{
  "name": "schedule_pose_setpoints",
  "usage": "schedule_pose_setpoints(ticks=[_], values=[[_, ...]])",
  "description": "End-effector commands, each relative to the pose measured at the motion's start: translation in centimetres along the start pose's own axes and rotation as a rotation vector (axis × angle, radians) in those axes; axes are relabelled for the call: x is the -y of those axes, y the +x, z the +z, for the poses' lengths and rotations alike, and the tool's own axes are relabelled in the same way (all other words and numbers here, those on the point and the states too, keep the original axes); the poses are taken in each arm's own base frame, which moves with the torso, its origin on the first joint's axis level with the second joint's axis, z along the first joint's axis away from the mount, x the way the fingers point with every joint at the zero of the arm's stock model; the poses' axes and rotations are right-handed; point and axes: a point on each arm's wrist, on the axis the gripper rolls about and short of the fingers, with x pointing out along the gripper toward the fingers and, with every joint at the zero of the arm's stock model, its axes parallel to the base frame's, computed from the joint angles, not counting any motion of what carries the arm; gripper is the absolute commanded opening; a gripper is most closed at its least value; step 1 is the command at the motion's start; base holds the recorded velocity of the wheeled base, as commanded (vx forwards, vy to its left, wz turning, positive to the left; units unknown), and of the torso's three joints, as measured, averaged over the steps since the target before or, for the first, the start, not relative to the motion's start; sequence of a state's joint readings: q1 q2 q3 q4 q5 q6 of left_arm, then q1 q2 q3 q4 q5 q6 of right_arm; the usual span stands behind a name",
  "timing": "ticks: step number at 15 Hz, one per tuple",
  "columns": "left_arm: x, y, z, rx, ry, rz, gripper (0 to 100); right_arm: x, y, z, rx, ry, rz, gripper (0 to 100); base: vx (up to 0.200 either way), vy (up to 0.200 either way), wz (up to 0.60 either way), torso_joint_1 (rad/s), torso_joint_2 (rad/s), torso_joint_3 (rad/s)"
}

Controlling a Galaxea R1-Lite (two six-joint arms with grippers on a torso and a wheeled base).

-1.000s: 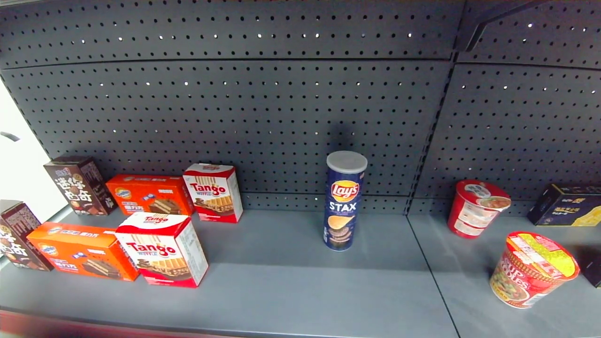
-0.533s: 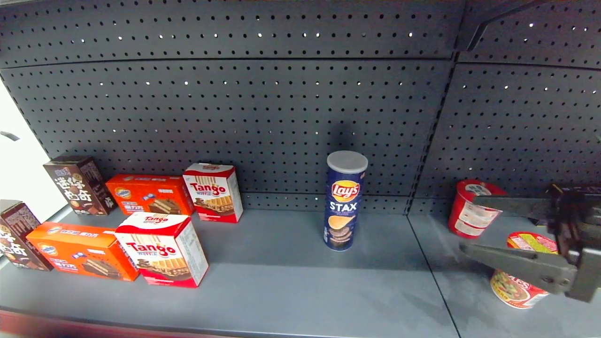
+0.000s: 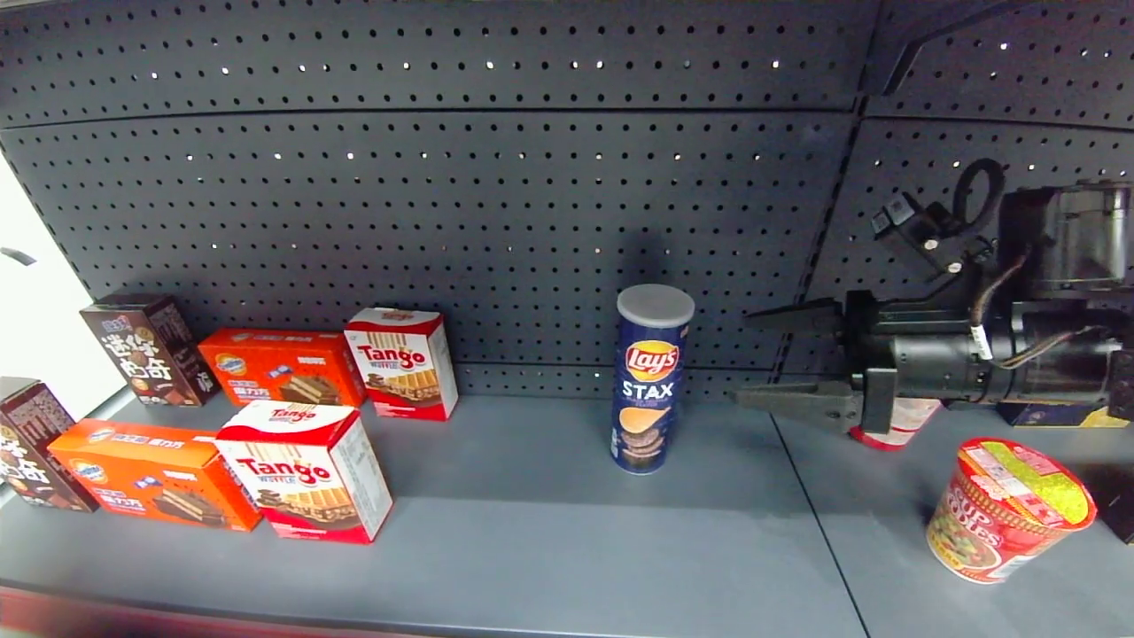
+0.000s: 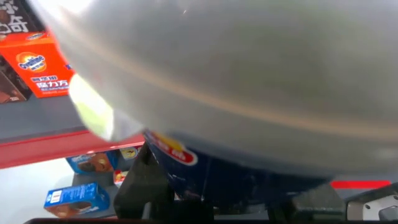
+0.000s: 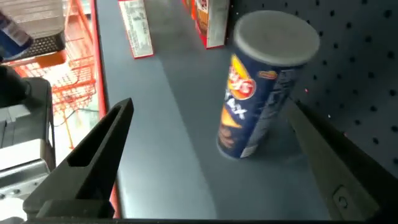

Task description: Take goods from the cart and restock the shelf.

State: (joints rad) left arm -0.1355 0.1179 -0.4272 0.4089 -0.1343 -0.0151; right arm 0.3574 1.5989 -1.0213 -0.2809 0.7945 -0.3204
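Two cans matter here. The chip can stands upright on the grey shelf, close to the pegboard. Its body is dark blue under a grey lid, with a red-and-yellow badge on the label. From the head camera you see the right gripper just right of the chip can, level with its upper half. Its fingers are spread wide and touch nothing.

The right wrist camera adds what the head camera cannot: the chip can sits framed between those spread fingers, with a red wire cart beyond the shelf's front edge. The left wrist camera gives you the second can, the same blue with a grey lid, pressed close to the lens with the left gripper clamped on its body.

Left of the chip can stand two red-and-white wafer boxes, then orange boxes and brown boxes. Right of it sits a red cup, partly hidden behind the right gripper. Farther right, nearer the front, is a cup of noodles with its lid sealed.
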Motion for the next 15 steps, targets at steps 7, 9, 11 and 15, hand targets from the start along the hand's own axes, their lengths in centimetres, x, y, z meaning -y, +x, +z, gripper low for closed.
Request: schedule_pose_setpoints(ticks=[7,9,11,15], values=[[-0.2,0.0,0.0,-0.003,0.004,-0.044,0,4.5,4.7,-4.5,-0.014,0.045,0.058,100,0.0,0.0,0.0,0.0,0.0,0.0],[-0.2,-0.1,0.2,0.002,0.005,-0.046,0,4.9,5.3,-4.9,-0.018,0.051,0.068,100,0.0,0.0,0.0,0.0,0.0,0.0],[-0.2,-0.1,0.2,0.002,0.005,-0.048,0,5.4,6.0,-5.2,-0.013,0.047,0.073,100,0.0,0.0,0.0,0.0,0.0,0.0],[-0.3,0.1,-0.1,-0.014,0.003,-0.047,0,6.0,8.4,-6.1,-0.022,0.053,0.103,100,0.0,0.0,0.0,0.0,0.0,0.0]])
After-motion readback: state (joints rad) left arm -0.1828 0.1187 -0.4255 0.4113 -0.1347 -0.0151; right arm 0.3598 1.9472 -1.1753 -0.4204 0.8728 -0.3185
